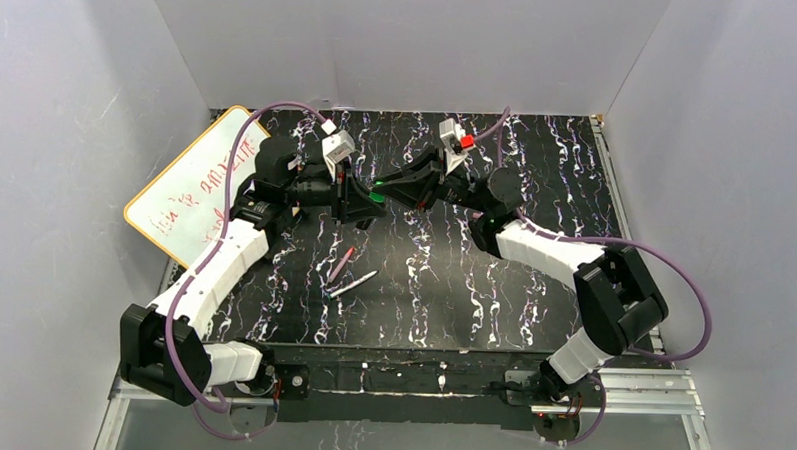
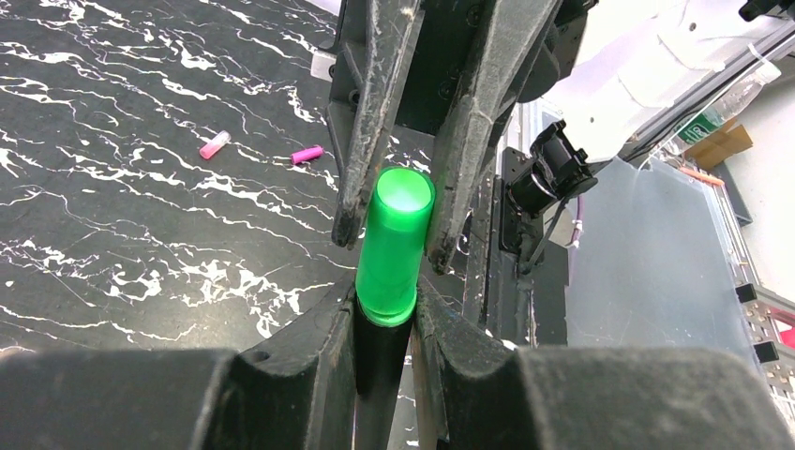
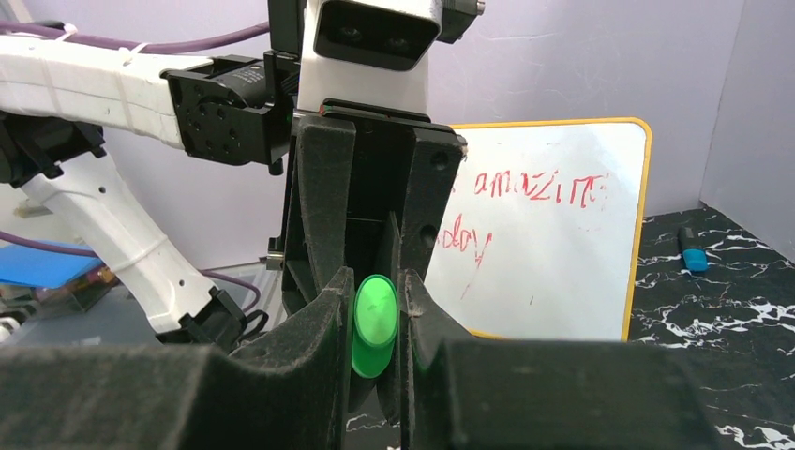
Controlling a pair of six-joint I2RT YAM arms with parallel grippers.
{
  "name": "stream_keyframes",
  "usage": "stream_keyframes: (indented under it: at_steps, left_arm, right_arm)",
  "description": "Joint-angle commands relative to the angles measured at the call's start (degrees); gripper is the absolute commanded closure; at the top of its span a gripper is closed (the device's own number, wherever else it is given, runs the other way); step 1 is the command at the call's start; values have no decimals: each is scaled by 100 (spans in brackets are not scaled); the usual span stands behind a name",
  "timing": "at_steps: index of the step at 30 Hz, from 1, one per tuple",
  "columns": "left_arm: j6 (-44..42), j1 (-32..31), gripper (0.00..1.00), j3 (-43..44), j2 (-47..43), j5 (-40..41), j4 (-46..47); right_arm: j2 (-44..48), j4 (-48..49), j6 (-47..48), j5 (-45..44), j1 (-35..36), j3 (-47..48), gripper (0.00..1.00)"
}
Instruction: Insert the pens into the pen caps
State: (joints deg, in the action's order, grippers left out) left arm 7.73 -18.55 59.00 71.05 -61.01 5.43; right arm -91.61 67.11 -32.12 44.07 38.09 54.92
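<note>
Two grasps meet above the black, white-veined surface (image 1: 493,278): we log the left end effector (image 2: 384,314) clamped on the black pen (image 2: 380,370), the right end effector (image 3: 375,309) clamped on the green cap (image 2: 394,244) at that pen's end. On it the magenta pen (image 1: 340,264) and white-grey pen (image 1: 355,283) lie together, the magenta cap (image 2: 307,155) and pale pink cap (image 2: 215,144) close together; pale grey walls (image 1: 401,45) enclose three sides.

White-and-black left arm (image 1: 223,264), matching right arm (image 1: 564,253), looping purple cables (image 1: 708,321), black end effector fingers (image 2: 375,112), possibly a red tab (image 1: 467,140)
</note>
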Motion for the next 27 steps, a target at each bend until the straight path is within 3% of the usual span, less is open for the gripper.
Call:
stream_keyframes:
  at_steps: [1, 27]
  left_arm:
    - [184, 148, 100, 1156, -615, 713, 2486]
    - [123, 207, 100, 1157, -758, 789, 2374]
  right_arm:
    - [-731, -1536, -549, 2259, 822, -798, 90]
    - [-949, -1636, -528, 2216, 1051, -676, 91]
